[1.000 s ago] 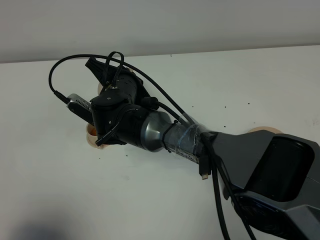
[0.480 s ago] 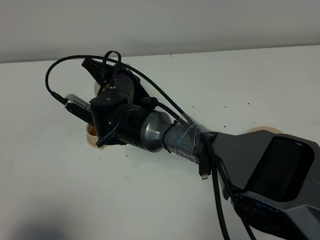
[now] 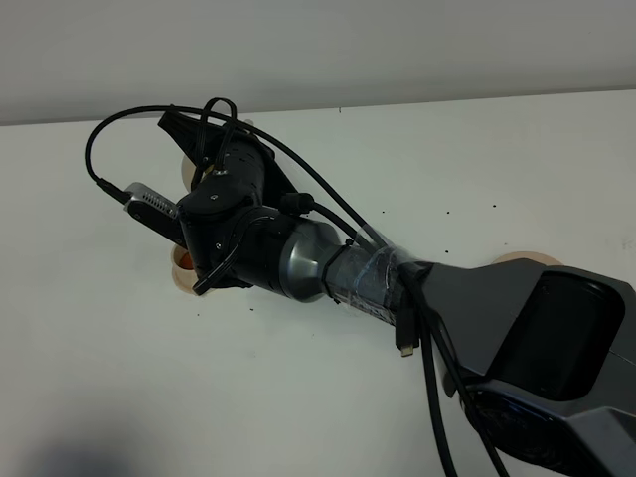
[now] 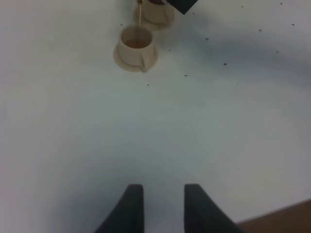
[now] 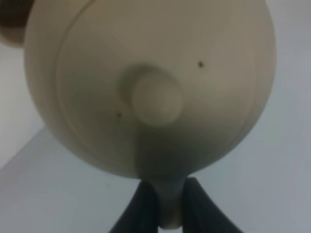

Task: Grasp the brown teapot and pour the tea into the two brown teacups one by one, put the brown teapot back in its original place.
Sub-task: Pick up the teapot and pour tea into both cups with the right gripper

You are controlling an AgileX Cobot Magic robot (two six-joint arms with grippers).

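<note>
Brown teapot [image 5: 194,58]: it hangs in the air, tilted over the left part of the table, with its lid facing the right wrist camera. What is inside cannot be seen.
Lid knob [image 5: 155,102]: round, in the middle of the lid, which sits on the pot.
Right gripper [image 5: 168,195]: its two dark fingers are clamped on the straight handle [image 5: 167,216] of the teapot.
Left gripper [image 4: 163,206]: the jaws stand apart above the bare table, with nothing between them.
First teacup [image 4: 136,43]: it stands on its small saucer [image 4: 120,57] and has orange-brown tea inside.
Second teacup [image 4: 158,13]: it is just beside the first one and is cut by the picture edge. A thin brown line [image 4: 140,10] stands at its rim and looks like a stream of tea. Its level cannot be read.
Plate [image 3: 525,258]: at the right side of the table, well apart from the cups. Only a pale rim shows behind the arm.
Table [image 4: 218,121]: white, with small dark specks.
Wall [image 3: 397,50]: plain and pale, behind the far edge of the table.
Hidden parts: in the high view the right arm [image 3: 328,263] covers nearly all of the teapot and part of the cups. The spout shows in no view.
</note>
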